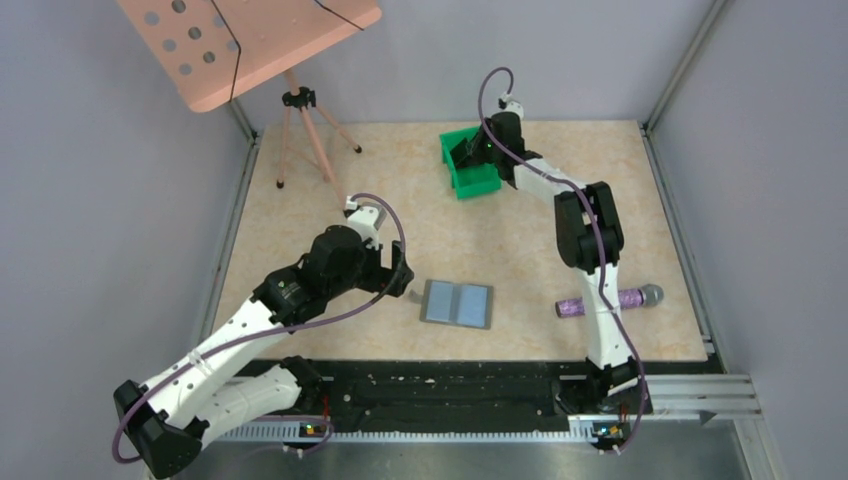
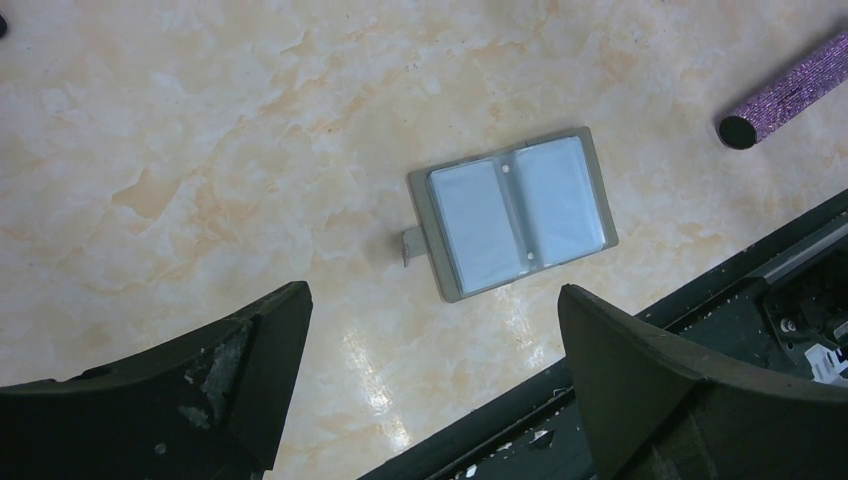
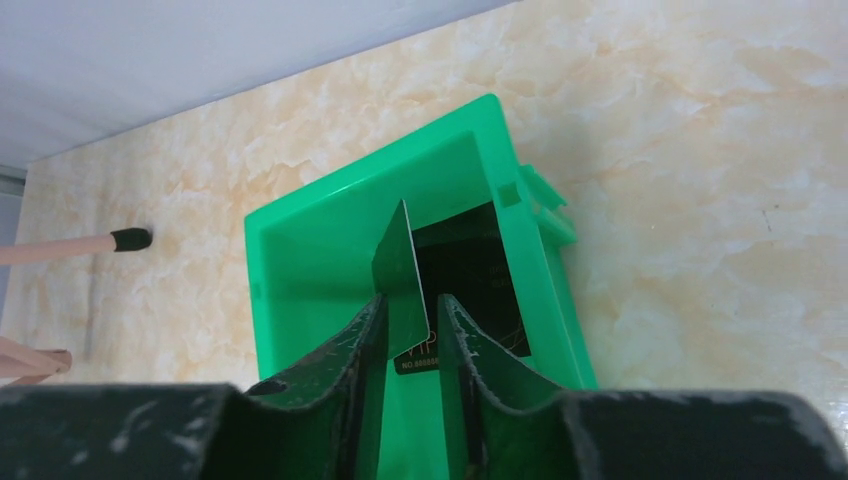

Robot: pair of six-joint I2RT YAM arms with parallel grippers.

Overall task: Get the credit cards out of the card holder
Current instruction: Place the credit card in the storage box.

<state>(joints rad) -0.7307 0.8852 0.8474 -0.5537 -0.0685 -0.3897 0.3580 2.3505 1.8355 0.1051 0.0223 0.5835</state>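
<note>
The grey card holder (image 1: 457,304) (image 2: 512,213) lies open and flat on the table, its two light blue panels facing up. My left gripper (image 1: 400,283) (image 2: 432,296) hangs wide open just left of it, holding nothing. My right gripper (image 1: 468,152) (image 3: 412,300) is over the green bin (image 1: 478,185) (image 3: 300,210). Its jaws stand slightly parted around a credit card (image 3: 400,262) standing on edge. That card leans by the left finger, with a gap to the right finger. A black credit card (image 3: 470,265) lies in the bin below.
A purple glitter cylinder (image 1: 600,301) (image 2: 790,88) lies right of the card holder, by the right arm. A pink perforated stand on a tripod (image 1: 300,100) occupies the back left; one foot (image 3: 130,238) shows left of the bin. A black rail (image 2: 640,340) runs along the near edge.
</note>
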